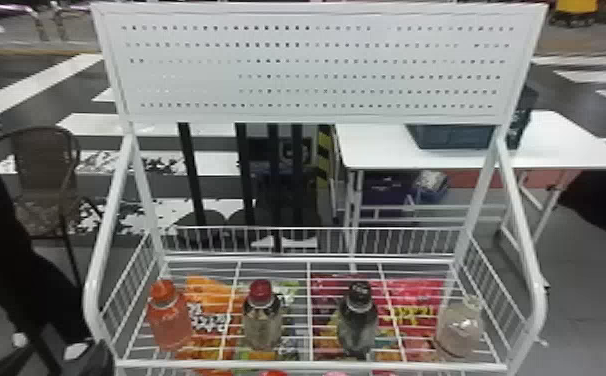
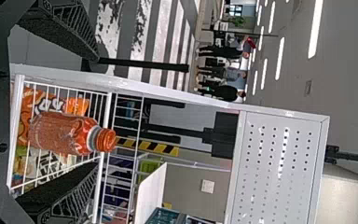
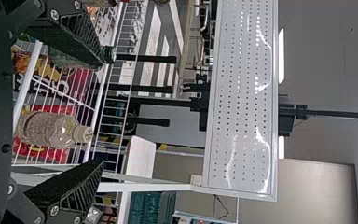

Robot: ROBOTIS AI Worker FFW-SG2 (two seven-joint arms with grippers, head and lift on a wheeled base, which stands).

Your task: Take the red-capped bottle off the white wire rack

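Currently standing open at the left gripper (image 2: pixel 95 112), with both flat black fingers spread wide and clamped on nothing. Framed between them in the left wrist view, apart from either finger, is seen to be only lined up with the gap: the orange bottle (image 1: pixel 171 322). Likewise open at the right gripper (image 3: pixel 100 114), fingers well apart and empty, with the clear bottle (image 1: pixel 459 327) framed in the gap and touched by neither finger. Behind one of those right fingers, partly covered, the black-capped bottle (image 1: pixel 358 325); cannot tell from that angle how near. As for the red-capped bottle (image 1: pixel 262 322), upright on the white wire rack (image 1: pixel 312 364), left of the middle, between the orange bottle to the left and the black-capped bottle to the right, apart from both. At the right end of the same row, the clear bottle, also upright. Below the shelf wires, seen through the bars, bright snack packets (image 1: pixel 417 287). Above the shelf, the white perforated panel (image 1: pixel 312 69). Beyond the rack, far and to the right, a white table (image 1: pixel 557 145) with a dark bin (image 1: pixel 452 136) on top.
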